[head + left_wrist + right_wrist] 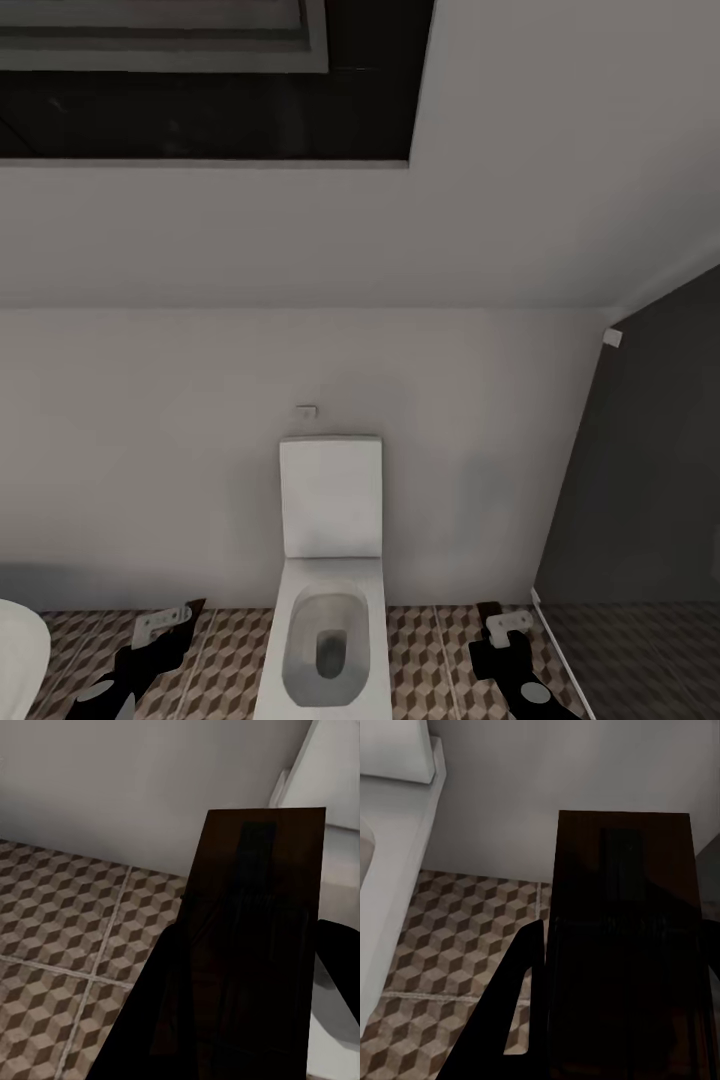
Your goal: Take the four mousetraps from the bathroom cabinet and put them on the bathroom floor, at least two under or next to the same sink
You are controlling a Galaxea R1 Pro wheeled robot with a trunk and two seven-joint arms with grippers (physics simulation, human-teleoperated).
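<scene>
Over the patterned floor (pixel 420 660) by the toilet (pixel 325 640), we're carrying a mousetrap (pixel 251 945) in the left gripper (pixel 160 630) and another mousetrap (pixel 622 945) in the right gripper (pixel 510 630). The sink is off to the left, so dropping them here probably misses the sink requirement.

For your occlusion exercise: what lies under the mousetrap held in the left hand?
Under the mousetrap lies cube-patterned bathroom floor running to a grey wall. The board hides the floor directly beneath it, so anything there cannot be seen.

mousetrap (pixel 251 945) dark brown, between left tool's fingers | mousetrap (pixel 622 945) same, right tool
</scene>
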